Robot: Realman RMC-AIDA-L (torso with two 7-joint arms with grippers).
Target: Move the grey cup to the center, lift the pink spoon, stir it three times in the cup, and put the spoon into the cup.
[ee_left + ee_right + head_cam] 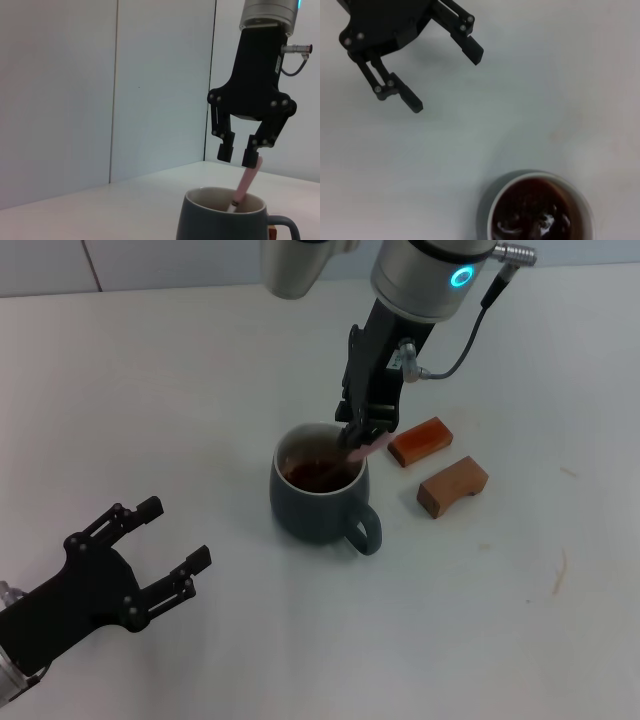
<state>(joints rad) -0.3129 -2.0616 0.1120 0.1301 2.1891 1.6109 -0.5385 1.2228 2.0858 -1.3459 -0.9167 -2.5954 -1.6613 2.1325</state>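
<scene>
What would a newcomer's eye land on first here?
Probably the right gripper hanging directly over the grey cup mid-table, fingers only slightly open, with the pink spoon leaning in the cup, its handle top by one fingertip. The dark reddish-brown liquid in the cup also stands out. Next, the left gripper sits open and apart near the robot, and two brown wooden blocks lie beside the cup.

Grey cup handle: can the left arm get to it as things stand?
Probably yes. The left gripper is open beside the grey cup, bare table between; its handle faces the robot. The right gripper is over the rim.
</scene>
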